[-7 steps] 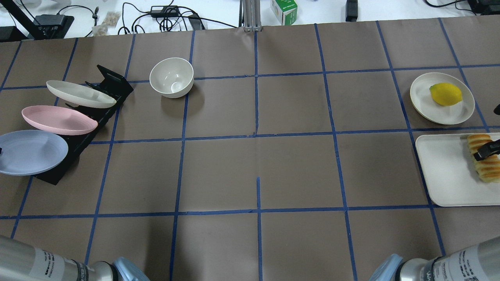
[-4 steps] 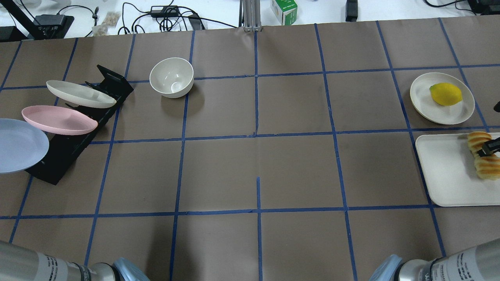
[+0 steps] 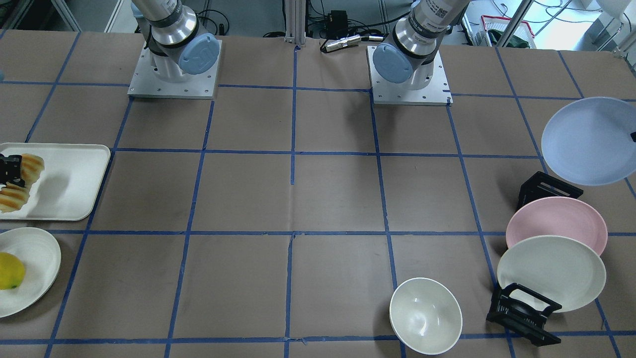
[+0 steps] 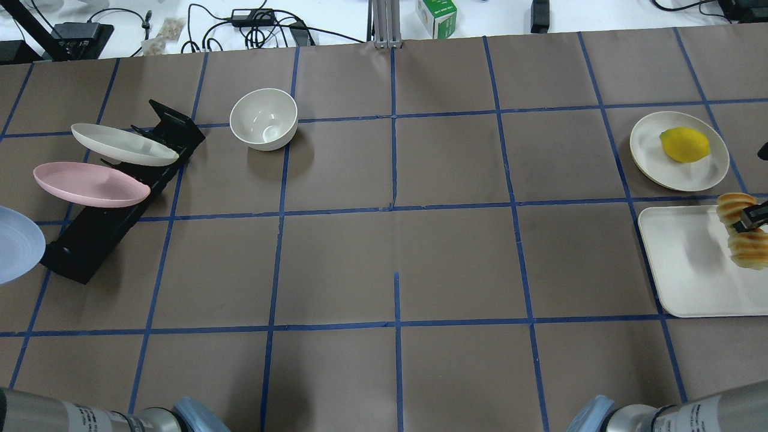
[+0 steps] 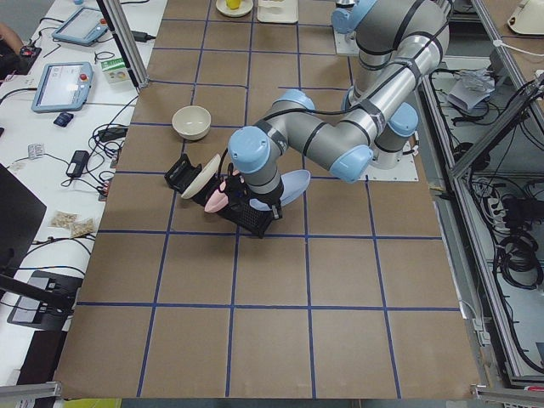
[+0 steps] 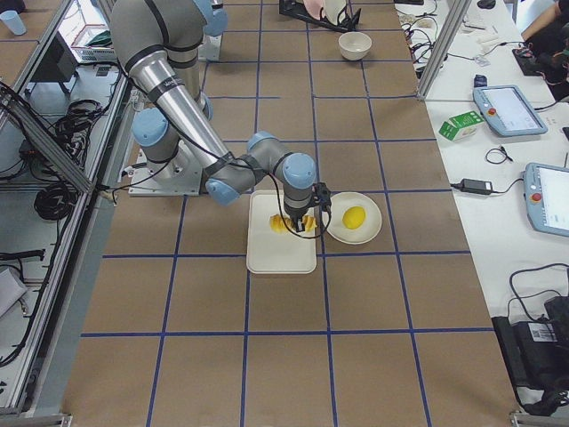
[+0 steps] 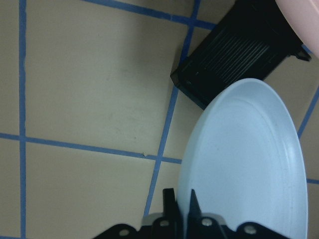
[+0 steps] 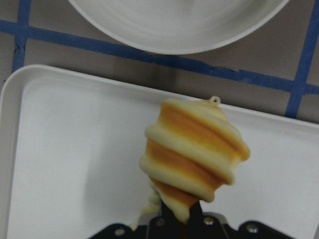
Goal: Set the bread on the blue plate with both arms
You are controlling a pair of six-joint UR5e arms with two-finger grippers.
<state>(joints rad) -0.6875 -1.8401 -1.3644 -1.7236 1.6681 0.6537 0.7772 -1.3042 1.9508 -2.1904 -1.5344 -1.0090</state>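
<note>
The blue plate (image 3: 589, 141) is out of the black rack and held in the air at the table's left end. Only part of it shows at the overhead view's left edge (image 4: 15, 243). My left gripper (image 7: 182, 209) is shut on its rim (image 7: 249, 164). The bread (image 4: 744, 237) hangs above the white tray (image 4: 684, 264) at the right, casting a shadow on it. My right gripper (image 4: 753, 217) is shut across its middle. The right wrist view shows one half of the loaf (image 8: 194, 154) reaching out ahead of the fingers (image 8: 182, 214).
The black rack (image 4: 102, 231) holds a pink plate (image 4: 90, 184) and an off-white plate (image 4: 123, 144). A white bowl (image 4: 264, 118) stands beside it. A small plate (image 4: 645, 159) with a lemon (image 4: 684, 144) sits behind the tray.
The left gripper has carried the blue plate out of the rack and further left. The right gripper has lifted the bread off the tray.
</note>
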